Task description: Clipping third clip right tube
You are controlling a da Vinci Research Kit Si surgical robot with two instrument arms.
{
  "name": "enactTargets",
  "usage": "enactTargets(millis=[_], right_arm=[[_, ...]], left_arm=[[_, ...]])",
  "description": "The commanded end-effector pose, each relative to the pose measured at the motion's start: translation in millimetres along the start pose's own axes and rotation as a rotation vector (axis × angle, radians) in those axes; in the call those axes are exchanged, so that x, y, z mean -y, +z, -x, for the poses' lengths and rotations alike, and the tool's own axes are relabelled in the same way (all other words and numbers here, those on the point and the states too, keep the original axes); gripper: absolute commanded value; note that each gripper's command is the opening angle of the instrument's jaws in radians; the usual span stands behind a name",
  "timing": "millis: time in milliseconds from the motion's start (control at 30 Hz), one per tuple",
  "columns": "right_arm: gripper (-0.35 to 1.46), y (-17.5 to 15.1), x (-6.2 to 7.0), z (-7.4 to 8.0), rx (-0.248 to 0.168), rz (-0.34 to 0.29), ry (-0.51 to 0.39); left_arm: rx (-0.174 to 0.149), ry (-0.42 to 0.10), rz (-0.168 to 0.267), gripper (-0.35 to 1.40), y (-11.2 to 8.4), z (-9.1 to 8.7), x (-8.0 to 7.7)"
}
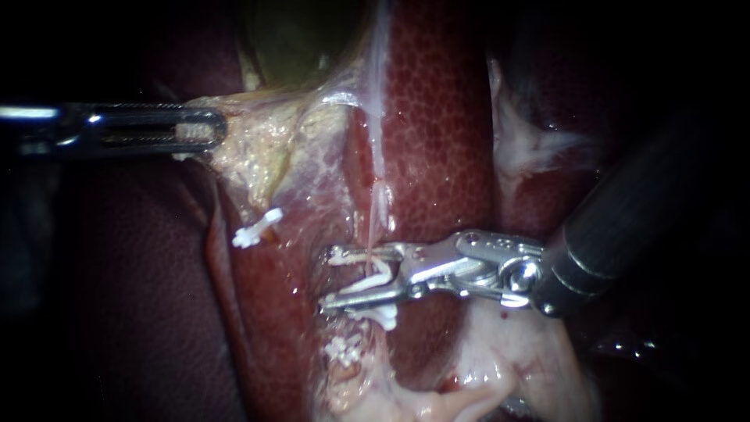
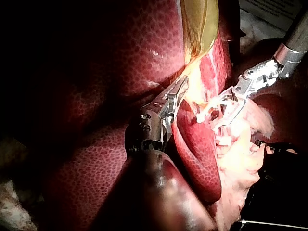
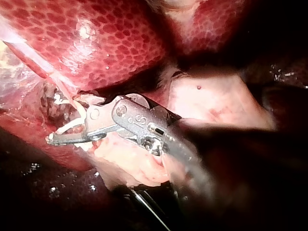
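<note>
Two jaws of right instrument (image 1: 328, 279): spread, carrying an open clip (image 1: 376, 273).
Right tube (image 1: 380, 207): runs between them, crosswise to their length.
Left instrument (image 1: 211, 129): clamped on pale tissue (image 1: 250, 148), well apart.

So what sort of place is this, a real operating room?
Probably a surgical practice bench, not a theatre: bare liver, my right instrument holding a white clip, and my left instrument gripping tissue by the gallbladder.
</note>
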Motion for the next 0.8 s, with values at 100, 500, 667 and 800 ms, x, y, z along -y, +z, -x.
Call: enactTargets(millis=[100,500,667,800], right_arm=[[0.26,-0.2,0.0,0.1,0.0,0.0,0.024],[-0.35,-1.2,-0.4,0.4,0.012,-0.021,0.122],[-0.35,-1.3,-0.2,0.4,0.019,-0.021,0.133],[-0.35,-1.4,-0.2,0.5,0.022,-0.021,0.139]], left_arm=[[0.0,0.0,0.0,-0.18,0.0,0.0,0.0],[0.0,0.0,0.0,-0.18,0.0,0.0,0.0],[0.0,0.0,0.0,-0.18,0.0,0.0,0.0],[0.0,0.0,0.0,-0.18,0.0,0.0,0.0]])
